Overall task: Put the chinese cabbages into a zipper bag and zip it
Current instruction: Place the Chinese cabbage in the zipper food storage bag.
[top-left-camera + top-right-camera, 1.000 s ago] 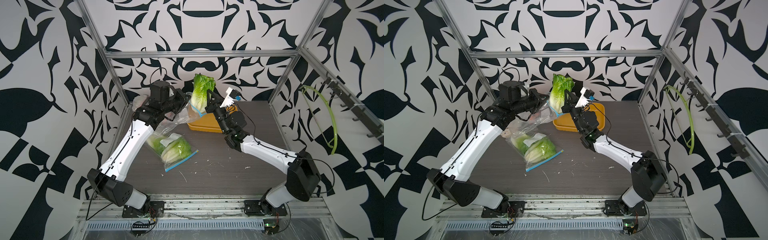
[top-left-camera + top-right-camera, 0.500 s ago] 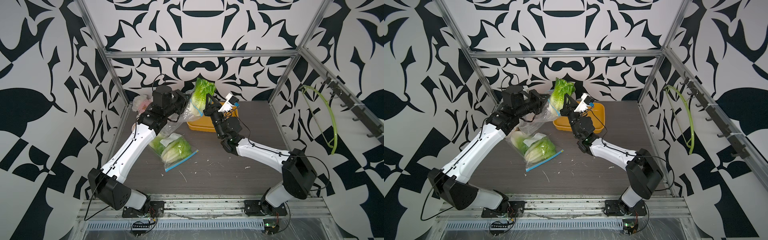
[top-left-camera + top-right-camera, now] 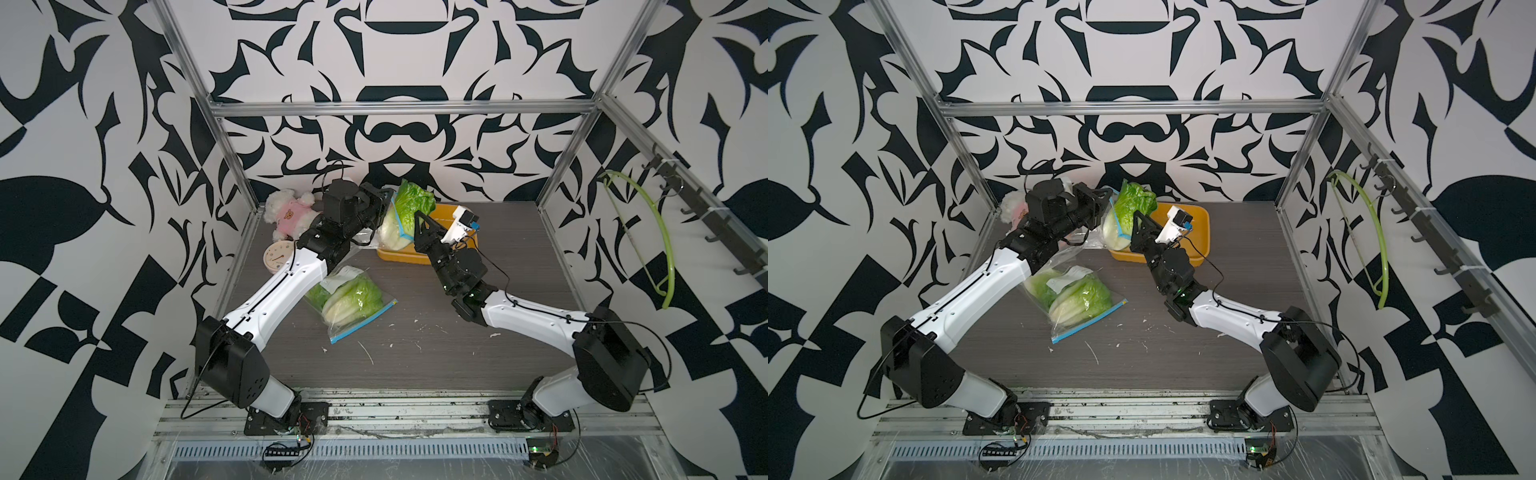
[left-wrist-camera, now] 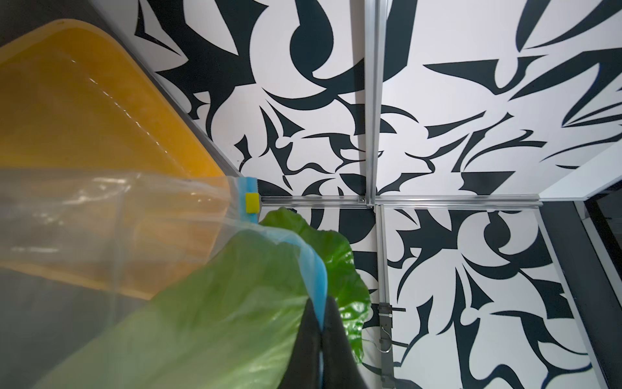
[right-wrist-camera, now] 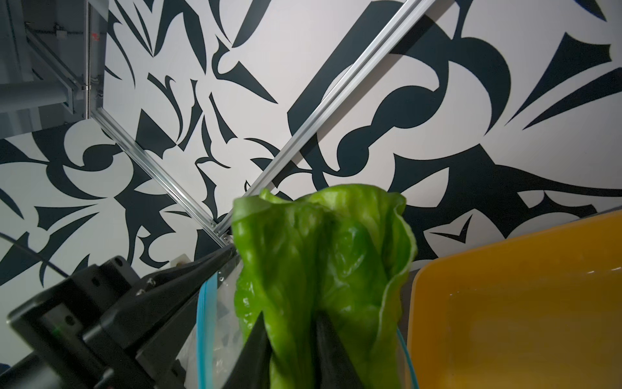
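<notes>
Left to right, as you see it in both top views. A white plush toy in a pink shirt (image 3: 291, 214) and a small round cream dial (image 3: 275, 258) sit at the rear left corner of the dark grey wood-grain worktop (image 3: 415, 374). The left arm hides part of each.

That arm rises from its front base, slopes back toward the centre and bends at the wrist, so the left claw (image 4: 322, 320) points sideways. The left wrist view shows it clenched on the blue closure strip of a clear plastic zipper bag (image 4: 111, 215). A yellow slider (image 4: 251, 203) sits at the strip's end, and the claw's body is cut off at the bottom of the view.

Lower down, two cabbages (image 3: 353, 296), green-topped and pale-based, lie in clear plastic on the worktop. That plastic has its own blue closure strip, so this is not the same bag.

The third cabbage (image 3: 410, 203), crinkly green above and white below, stands base-down in the held mouth with its leaves sticking out. The right claw (image 5: 290, 316) has a finger on each side of those leaves, touching them. You cannot tell whether it presses or merely rests there. The right forearm lies low, with the wrist cocked upward.

Bag and cabbage hide the left end of an orange-yellow plastic tray (image 3: 415, 258). A pale green curved tube (image 3: 668, 257) hangs on the right wall.
</notes>
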You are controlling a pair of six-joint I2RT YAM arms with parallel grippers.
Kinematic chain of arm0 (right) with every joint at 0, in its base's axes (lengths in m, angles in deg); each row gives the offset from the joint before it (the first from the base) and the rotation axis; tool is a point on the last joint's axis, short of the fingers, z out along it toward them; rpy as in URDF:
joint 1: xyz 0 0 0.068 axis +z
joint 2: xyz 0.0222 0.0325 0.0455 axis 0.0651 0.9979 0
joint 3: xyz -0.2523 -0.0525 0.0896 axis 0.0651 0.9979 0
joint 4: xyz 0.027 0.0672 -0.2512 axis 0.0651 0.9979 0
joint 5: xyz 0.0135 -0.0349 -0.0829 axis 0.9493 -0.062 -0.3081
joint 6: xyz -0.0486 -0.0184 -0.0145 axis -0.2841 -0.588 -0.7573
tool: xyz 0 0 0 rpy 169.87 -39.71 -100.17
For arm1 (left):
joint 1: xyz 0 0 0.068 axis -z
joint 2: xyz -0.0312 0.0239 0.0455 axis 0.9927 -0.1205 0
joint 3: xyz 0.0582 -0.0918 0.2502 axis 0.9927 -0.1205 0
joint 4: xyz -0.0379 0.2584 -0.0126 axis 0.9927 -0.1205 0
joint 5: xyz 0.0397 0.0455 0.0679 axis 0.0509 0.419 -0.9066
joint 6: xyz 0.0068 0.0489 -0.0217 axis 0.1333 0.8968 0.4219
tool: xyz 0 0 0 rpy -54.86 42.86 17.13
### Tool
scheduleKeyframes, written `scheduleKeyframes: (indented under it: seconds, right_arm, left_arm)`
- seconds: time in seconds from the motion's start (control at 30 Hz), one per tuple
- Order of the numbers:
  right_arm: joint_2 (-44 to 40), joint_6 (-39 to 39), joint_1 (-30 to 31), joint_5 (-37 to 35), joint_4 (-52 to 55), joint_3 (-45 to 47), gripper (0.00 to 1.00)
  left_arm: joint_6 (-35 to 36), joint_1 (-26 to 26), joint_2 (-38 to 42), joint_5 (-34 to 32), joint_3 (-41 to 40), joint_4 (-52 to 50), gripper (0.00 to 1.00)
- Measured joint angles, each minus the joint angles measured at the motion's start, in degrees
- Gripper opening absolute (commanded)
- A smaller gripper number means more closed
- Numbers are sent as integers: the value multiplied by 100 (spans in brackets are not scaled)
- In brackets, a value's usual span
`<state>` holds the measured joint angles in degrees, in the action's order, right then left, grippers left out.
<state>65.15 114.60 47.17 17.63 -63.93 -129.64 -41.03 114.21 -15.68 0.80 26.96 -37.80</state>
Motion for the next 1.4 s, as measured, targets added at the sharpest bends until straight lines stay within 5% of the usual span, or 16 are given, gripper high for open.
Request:
scheduleKeyframes:
  seconds: [0.5, 1.07, 1.4]
  right_arm:
    - [-721, 4, -391, 1515, 2013, -284, 59]
    - [-754, 413, -1355, 3383, 4113, -1226, 66]
    - [-831, -577, -1582, 3849, 6443, -2907, 67]
  left_arm:
    - [227, 0, 4, 92, 0, 153, 0]
    - [623, 0, 186, 313, -72, 55, 0]
    - [800, 0, 186, 319, -55, -160, 0]
